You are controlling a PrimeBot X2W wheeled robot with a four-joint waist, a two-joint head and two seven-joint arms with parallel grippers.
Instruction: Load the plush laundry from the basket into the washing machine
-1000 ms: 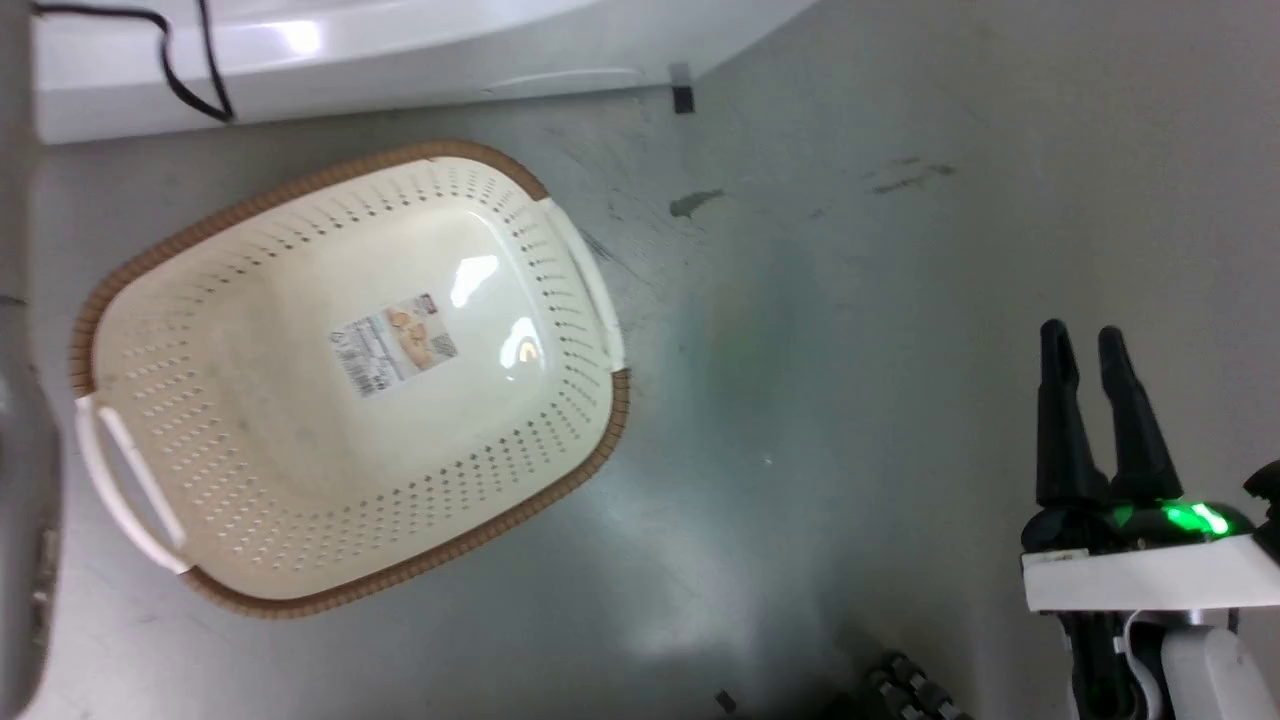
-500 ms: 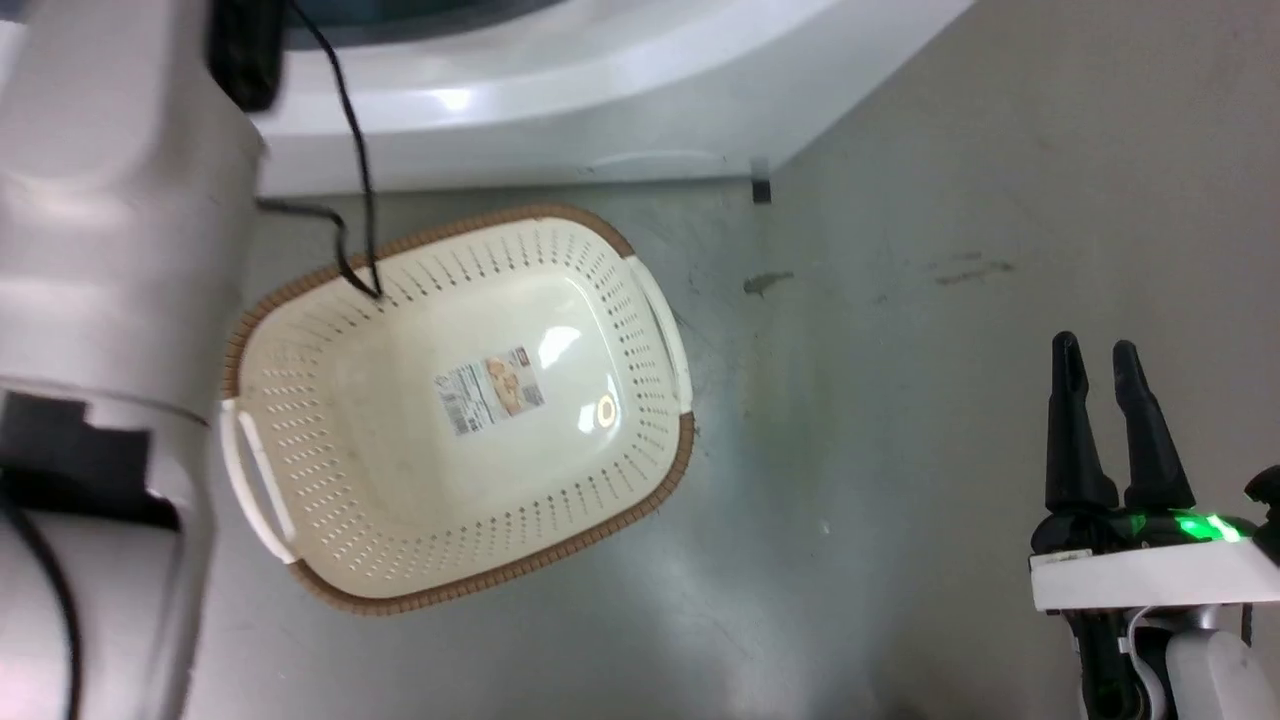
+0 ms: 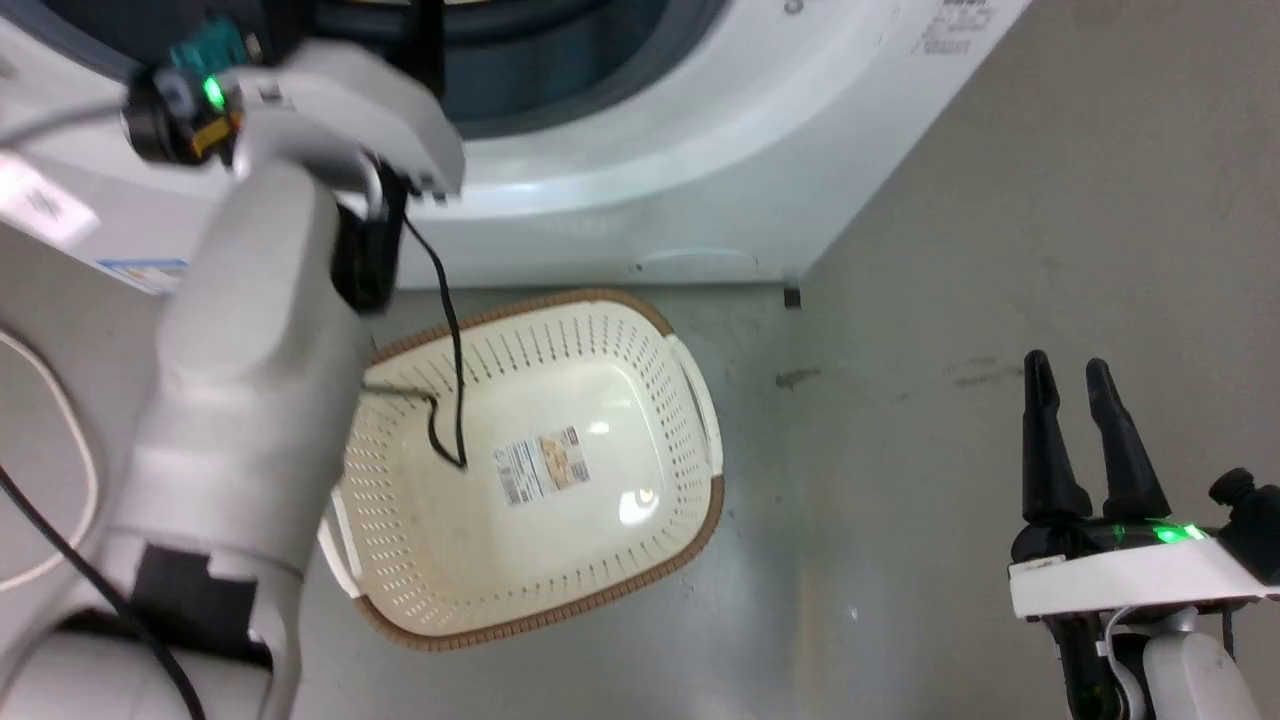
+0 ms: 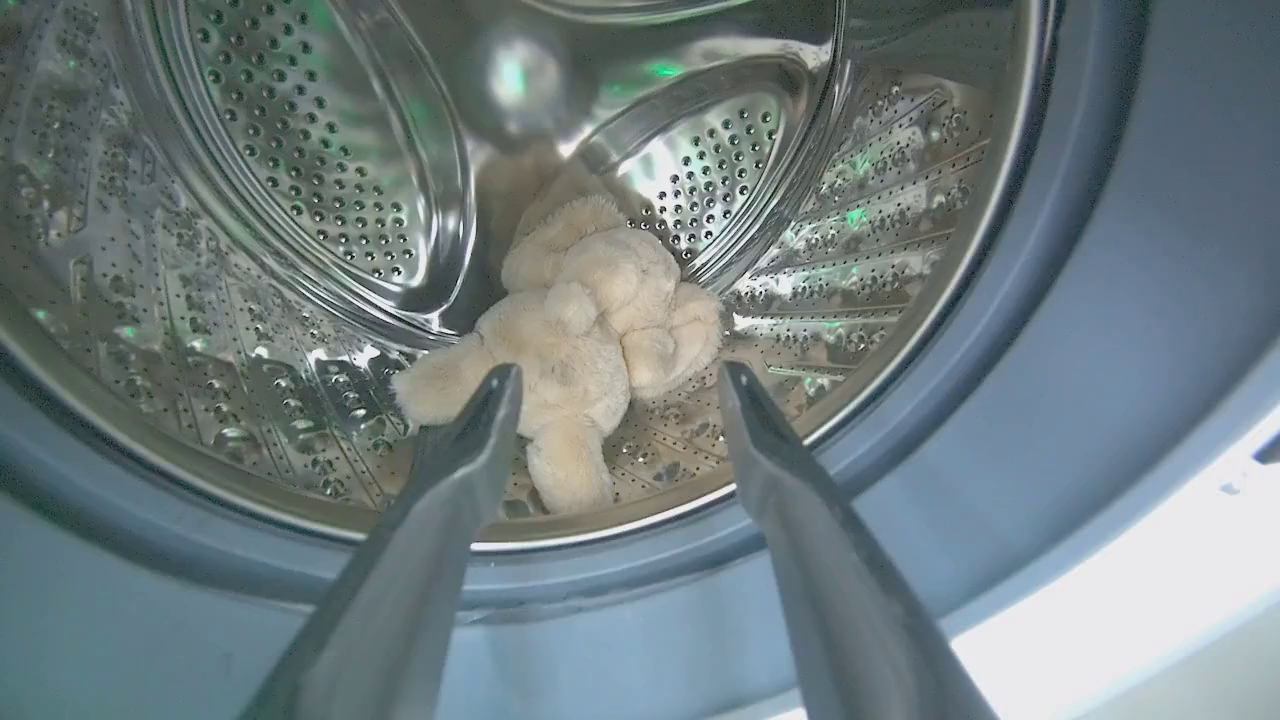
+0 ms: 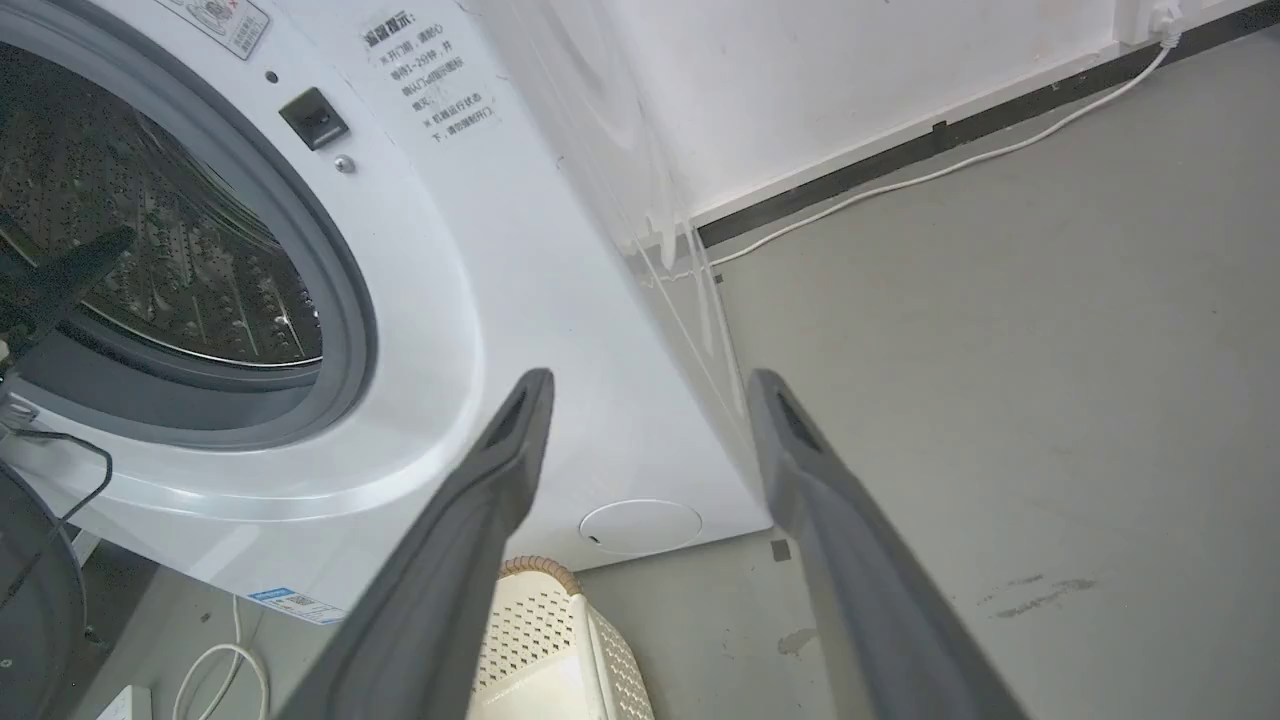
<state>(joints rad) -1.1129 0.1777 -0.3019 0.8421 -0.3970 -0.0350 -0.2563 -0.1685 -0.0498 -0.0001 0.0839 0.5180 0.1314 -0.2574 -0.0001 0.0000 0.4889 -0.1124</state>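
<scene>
1. Head view: The camera has tipped up since a second ago, so the whole picture has slid down. The washing machine (image 3: pixel 640 200) was just a white strip at the top. Now it shows its grey ring (image 3: pixel 620 60) and the dark round hole. The basket (image 3: pixel 480 560) looks smaller and sits lower in the picture. It is empty, same as before, with its sticker (image 3: pixel 540 467) on the bottom. It stands on the grey floor (image 3: pixel 950 250), just in front of the machine.
2. Head view: The left arm (image 3: pixel 250 400) was hardly seen a second ago. Now it is big and pale on the left. It hides the left end of the basket and reaches up to the round hole. A black cable (image 3: pixel 445 330) hangs from it across the basket.
3. Head view: The right gripper (image 3: pixel 1065 360) is at the lower right, as before. Its fingers are apart and hold nothing. It is well away from the basket.
4. Left wrist view: The left gripper (image 4: pixel 617 368) has its fingers spread wide and holds nothing. The plush laundry (image 4: pixel 590 310) lies at the bottom of the shiny drum (image 4: pixel 300 150) with little holes. It shows between the two finger tips.
5. Right wrist view: The right gripper's fingers are wide and empty. They point at the white front of the machine. A corner of the basket peeks in at the bottom. A white cable (image 5: pixel 900 180) runs along the foot of the wall (image 5: pixel 850 80).
</scene>
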